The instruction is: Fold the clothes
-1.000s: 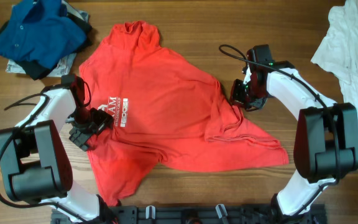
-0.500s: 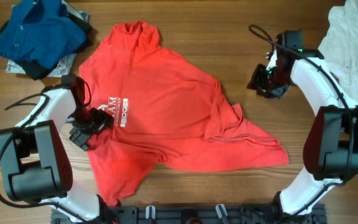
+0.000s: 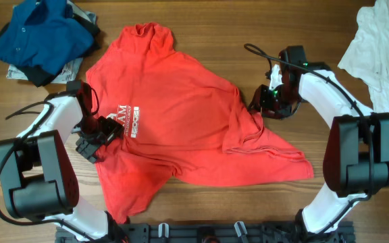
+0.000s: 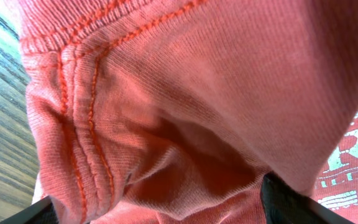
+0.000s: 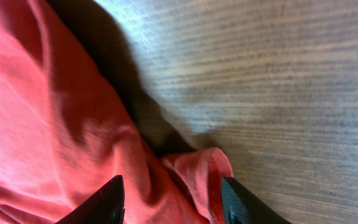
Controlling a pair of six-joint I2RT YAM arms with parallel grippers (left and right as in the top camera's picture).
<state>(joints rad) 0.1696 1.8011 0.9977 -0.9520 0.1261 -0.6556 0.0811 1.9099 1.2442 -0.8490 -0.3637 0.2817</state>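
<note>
Spreading over the middle of the wooden table (image 3: 208,27), the red T-shirt (image 3: 174,101) is seen rumpled, its collar pointed at the left edge and its hem at the right edge. Its long axis is run left to right, and one broad flap is thrown out toward the right. A long white garment (image 3: 377,61) is draped down the right edge, well apart. A blue collared shirt (image 3: 39,34) is heaped at the far left corner. The left gripper (image 3: 93,138) is set at the shirt's left edge, just beside the white lettering (image 3: 128,113). Its jaws are spread wide, with a seamed fold bunched between them. The right gripper (image 3: 267,102) is held over the shirt's right edge, jaws parted, with nothing seen pinched.
</note>
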